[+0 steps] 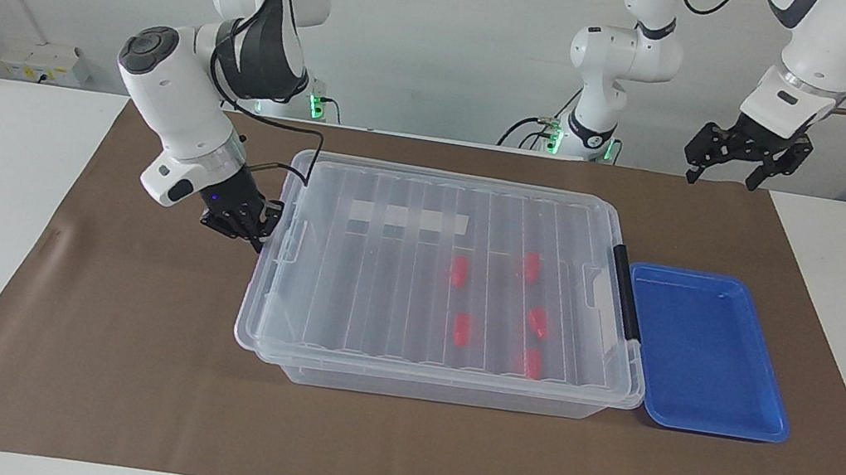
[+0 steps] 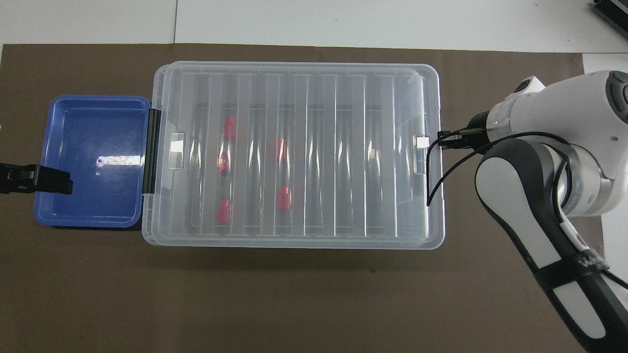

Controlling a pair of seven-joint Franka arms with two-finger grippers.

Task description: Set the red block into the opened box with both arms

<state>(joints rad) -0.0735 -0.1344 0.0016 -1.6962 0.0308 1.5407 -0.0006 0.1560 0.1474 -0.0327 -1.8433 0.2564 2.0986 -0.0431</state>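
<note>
The clear box (image 1: 433,391) stands mid-table with its ribbed clear lid (image 1: 383,282) lying flat on top. Several red blocks, one of them the red block (image 1: 458,271), lie inside under the lid, toward the left arm's end; from overhead a red block (image 2: 229,128) shows through the ribs of the lid (image 2: 319,147). My right gripper (image 1: 256,234) is shut, its tips against the lid's end rim at the right arm's end, as the right gripper (image 2: 441,142) also shows from overhead. My left gripper (image 1: 739,162) waits open, raised over the blue tray.
A shallow blue tray (image 1: 707,355) touches the box's black-handled end (image 1: 624,293) at the left arm's end. The brown mat (image 1: 119,360) covers the table's middle. From overhead the left gripper (image 2: 37,179) overlaps the edge of the blue tray (image 2: 88,122).
</note>
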